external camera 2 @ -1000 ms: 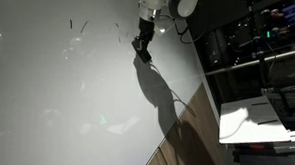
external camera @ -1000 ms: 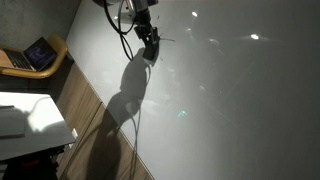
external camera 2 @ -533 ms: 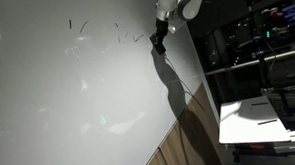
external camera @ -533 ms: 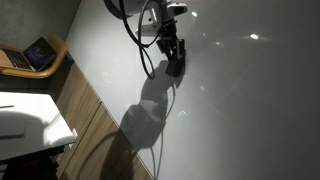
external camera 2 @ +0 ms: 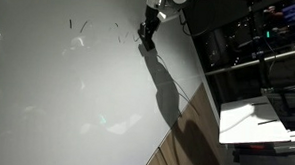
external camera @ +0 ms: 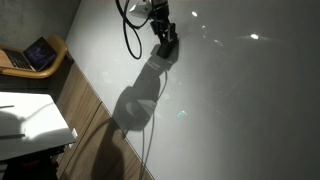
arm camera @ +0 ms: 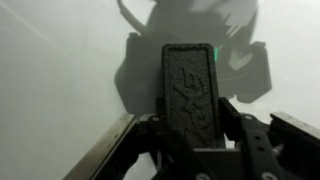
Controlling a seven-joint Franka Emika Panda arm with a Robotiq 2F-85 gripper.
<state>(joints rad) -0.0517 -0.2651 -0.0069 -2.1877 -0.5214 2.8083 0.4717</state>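
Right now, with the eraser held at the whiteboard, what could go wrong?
1. The fingers seem to clamp only one end of the eraser; pressing on the whiteboard might tilt or slip it.
2. The marker strokes lie beside the gripper, so a wipe could miss them.
3. The looping cable may snag.

A dark rectangular block (arm camera: 188, 85) with a rough, pitted face is sitting clamped between the fingers of the hand (arm camera: 192, 135). It is jutting out lengthwise, its far end pointing at the white board (arm camera: 60, 70).
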